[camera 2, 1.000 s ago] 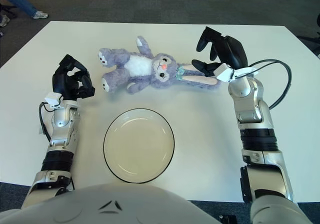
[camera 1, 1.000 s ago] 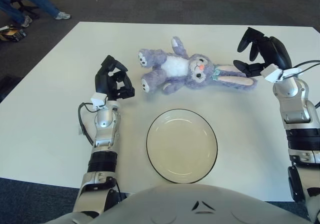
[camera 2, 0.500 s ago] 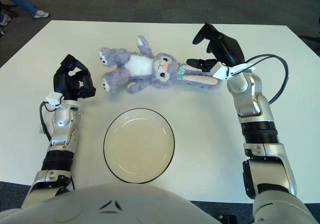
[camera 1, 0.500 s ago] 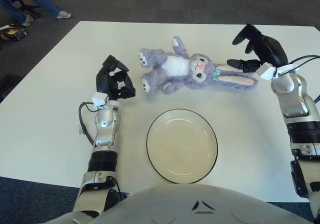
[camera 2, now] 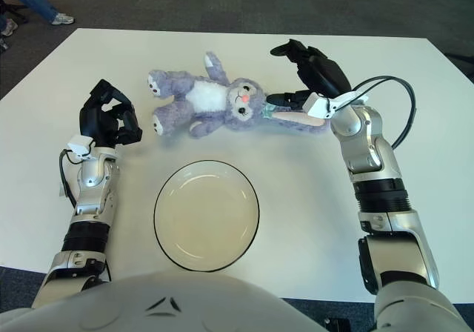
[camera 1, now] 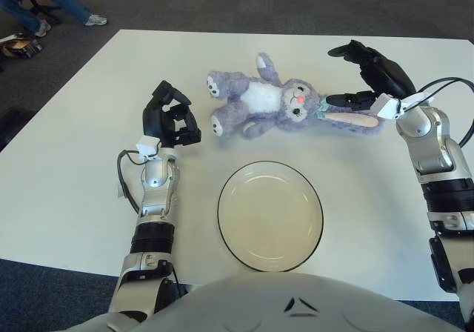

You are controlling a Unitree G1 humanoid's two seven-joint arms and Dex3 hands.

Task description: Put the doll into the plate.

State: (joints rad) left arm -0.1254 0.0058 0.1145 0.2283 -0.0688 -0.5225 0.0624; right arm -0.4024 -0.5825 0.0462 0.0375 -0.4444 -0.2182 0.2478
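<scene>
The right black three-finger robot hand (camera 1: 368, 72) is reaching forward on its silver arm, fingers spread and holding nothing. The left black three-finger robot hand (camera 1: 169, 117) is standing upright on its forearm, fingers curled inward, empty.

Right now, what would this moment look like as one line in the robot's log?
right robot hand: open, over toy rabbit's ears | left robot hand: curled, idle left of toy rabbit | plate: holds nothing | toy rabbit: lying on table, not grasped

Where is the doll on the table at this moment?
The doll lies on its back on the far half of the table, beyond the plate. The left hand is beside its feet and the open right hand over its long ears.
</scene>
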